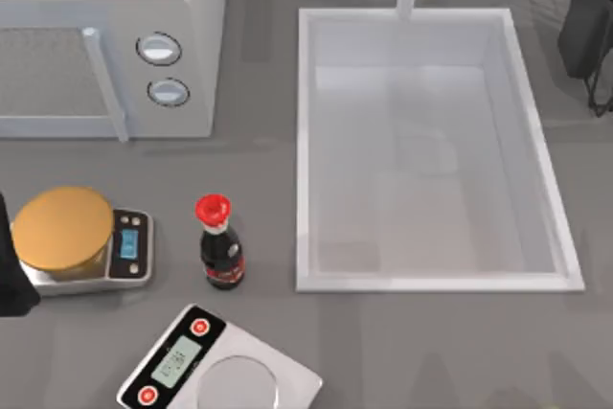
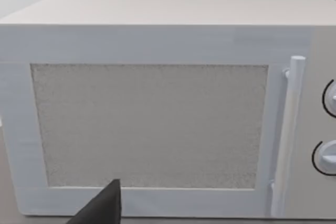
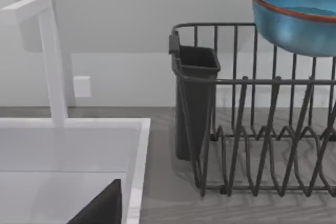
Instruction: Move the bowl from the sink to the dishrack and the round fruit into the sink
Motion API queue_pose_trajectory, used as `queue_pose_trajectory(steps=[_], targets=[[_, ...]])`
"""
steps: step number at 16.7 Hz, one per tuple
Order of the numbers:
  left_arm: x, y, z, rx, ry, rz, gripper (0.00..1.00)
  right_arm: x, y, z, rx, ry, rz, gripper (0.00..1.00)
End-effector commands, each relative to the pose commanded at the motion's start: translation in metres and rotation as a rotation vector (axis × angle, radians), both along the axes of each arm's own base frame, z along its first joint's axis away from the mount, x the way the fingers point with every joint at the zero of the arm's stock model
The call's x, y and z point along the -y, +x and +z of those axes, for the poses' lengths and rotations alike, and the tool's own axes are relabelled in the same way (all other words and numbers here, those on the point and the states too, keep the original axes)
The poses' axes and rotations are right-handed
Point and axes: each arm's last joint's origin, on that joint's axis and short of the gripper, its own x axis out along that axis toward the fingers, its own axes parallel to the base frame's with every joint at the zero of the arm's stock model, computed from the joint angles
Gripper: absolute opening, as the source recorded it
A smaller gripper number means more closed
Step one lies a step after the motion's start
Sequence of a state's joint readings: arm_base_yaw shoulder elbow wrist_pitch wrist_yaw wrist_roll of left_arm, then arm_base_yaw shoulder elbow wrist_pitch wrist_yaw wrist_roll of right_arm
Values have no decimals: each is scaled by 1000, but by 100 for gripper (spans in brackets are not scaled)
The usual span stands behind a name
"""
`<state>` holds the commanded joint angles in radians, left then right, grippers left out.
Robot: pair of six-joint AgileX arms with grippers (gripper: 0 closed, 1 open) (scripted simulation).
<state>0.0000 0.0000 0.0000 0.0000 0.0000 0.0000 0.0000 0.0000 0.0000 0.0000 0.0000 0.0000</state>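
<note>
Looking out from my right wrist, I see the bowl (image 3: pixel 296 17) up above the wire dishrack (image 3: pixel 252 129), beside its dark cutlery holder (image 3: pixel 193 98); what carries it I cannot tell. The sink (image 1: pixel 308 141) with its tap (image 3: pixel 50 56) sits just left of the rack. My left arm faces the microwave (image 2: pixel 157 114).

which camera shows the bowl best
The right wrist view: the blue bowl sits high over the dark wire dishrack, its rim and outside plain. The top view has the sink with no bowl inside; the left wrist view faces the microwave.
</note>
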Motion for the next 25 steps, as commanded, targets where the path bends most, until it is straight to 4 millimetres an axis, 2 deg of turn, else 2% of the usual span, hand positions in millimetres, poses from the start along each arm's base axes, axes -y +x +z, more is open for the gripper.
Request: queue_pose_trajectory(steps=[20, 25], targets=[[0, 0, 0, 0, 0, 0, 100, 0, 0, 0, -1, 0, 0, 100], [0, 0, 0, 0, 0, 0, 100, 5, 3, 21, -167, -41, -42, 100]])
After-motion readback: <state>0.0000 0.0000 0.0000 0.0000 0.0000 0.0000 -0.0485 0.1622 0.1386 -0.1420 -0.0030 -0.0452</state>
